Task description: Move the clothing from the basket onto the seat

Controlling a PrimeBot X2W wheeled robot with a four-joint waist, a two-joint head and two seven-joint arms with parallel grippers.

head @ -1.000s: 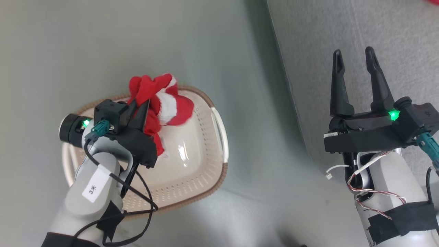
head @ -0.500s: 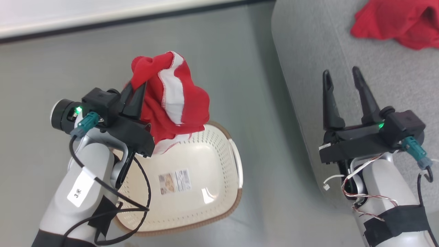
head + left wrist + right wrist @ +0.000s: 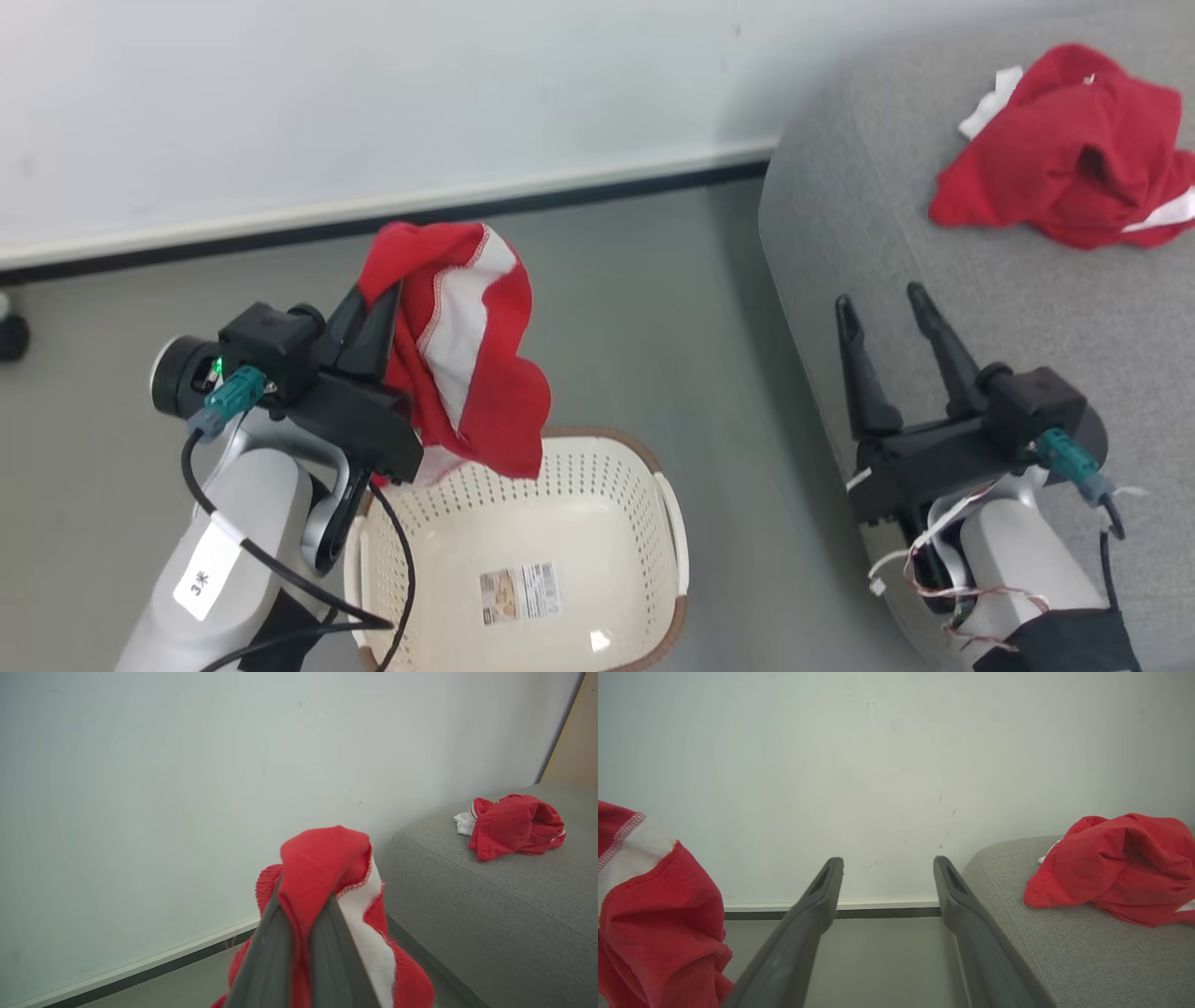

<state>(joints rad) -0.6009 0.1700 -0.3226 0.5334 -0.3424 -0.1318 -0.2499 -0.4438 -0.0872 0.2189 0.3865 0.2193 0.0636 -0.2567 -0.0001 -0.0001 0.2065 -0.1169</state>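
The left gripper (image 3: 375, 297) clamped a soft red-and-white garment (image 3: 485, 392) above the cream perforated basket (image 3: 607, 443); the right gripper (image 3: 878, 295) gaped near the grey woven sofa (image 3: 1027, 308).

1. The seat (image 3: 980, 280) stands right of the basket (image 3: 597, 476).
2. One garment (image 3: 476, 373) hangs from the left gripper above the basket.
3. Another garment (image 3: 1064, 159) lies on the seat, right of the basket.
4. A label (image 3: 519, 594) lies inside the basket.
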